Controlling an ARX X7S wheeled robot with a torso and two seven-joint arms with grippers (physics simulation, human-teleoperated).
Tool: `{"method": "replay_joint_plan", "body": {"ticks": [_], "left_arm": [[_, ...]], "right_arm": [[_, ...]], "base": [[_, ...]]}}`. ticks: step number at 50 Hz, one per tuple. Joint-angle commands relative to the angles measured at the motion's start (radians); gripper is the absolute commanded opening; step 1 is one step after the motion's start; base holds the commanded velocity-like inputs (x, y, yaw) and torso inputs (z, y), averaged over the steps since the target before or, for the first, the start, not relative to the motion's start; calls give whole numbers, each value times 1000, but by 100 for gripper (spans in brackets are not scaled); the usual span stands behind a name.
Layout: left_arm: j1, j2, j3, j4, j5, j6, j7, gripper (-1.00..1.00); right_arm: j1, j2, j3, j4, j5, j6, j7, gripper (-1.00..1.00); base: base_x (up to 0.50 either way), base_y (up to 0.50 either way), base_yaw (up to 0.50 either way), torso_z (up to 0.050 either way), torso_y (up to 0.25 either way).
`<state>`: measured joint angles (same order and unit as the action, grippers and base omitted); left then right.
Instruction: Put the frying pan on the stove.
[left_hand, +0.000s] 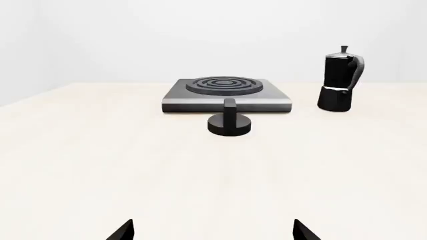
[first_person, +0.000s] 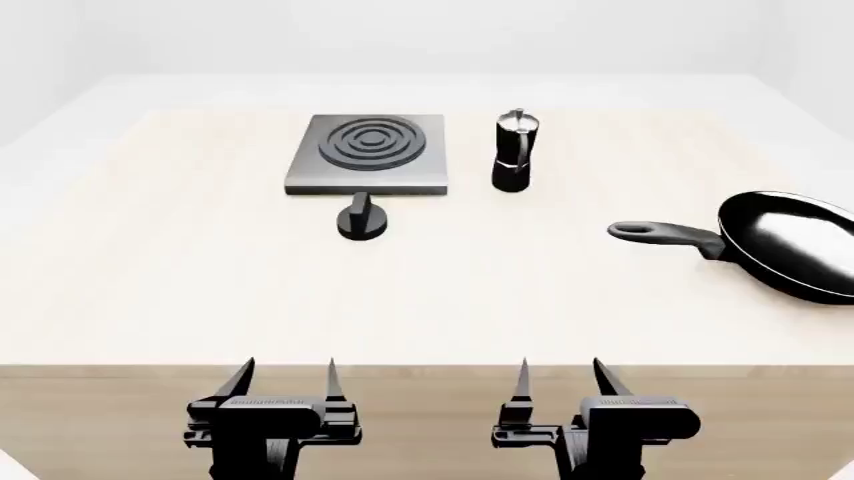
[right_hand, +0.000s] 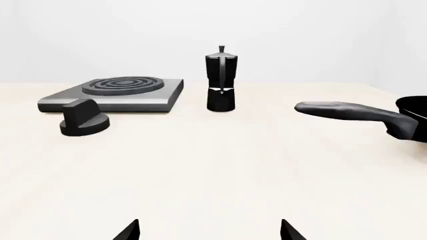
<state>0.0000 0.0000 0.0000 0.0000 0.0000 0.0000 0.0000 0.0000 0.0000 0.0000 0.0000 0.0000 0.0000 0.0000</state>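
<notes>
The glossy black frying pan (first_person: 794, 243) lies on the table at the right edge, its long handle (first_person: 663, 235) pointing left; the right wrist view shows the handle (right_hand: 347, 111) and a bit of the pan rim. The grey square stove (first_person: 370, 152) with dark ring burner sits at the back left of centre, also in the left wrist view (left_hand: 225, 94) and the right wrist view (right_hand: 113, 94). My left gripper (first_person: 284, 378) and right gripper (first_person: 559, 378) are both open and empty, at the table's near edge, far from pan and stove.
A black-and-silver moka pot (first_person: 514, 151) stands just right of the stove. A small round black knob (first_person: 362, 220) lies just in front of the stove. The light wooden table (first_person: 427, 300) spreads between the grippers and these things.
</notes>
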Motion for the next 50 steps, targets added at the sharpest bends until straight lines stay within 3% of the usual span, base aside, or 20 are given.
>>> {"method": "replay_joint_plan", "body": {"ticks": [1,4,22,50], "left_arm": [[11,-19,13,50,-9,-22,-23,100],[18,-26,7,121,-81,-94,-22,100],[62,-78,55,338,-90,-175,-76,100],[107,-117,71,417,-138,-166,-116,100]], "right_arm": [[-8,13,-22,-80,21,56,23,100],[-4,26,-37,-162,33,114,45,100],[-12,75,-70,-416,94,269,86,100],[-14,101,-106,-434,129,257,127,100]], "base": [[0,0,0,0,0],[0,0,0,0,0],[21,0,0,0,0],[279,0,0,0,0]]}}
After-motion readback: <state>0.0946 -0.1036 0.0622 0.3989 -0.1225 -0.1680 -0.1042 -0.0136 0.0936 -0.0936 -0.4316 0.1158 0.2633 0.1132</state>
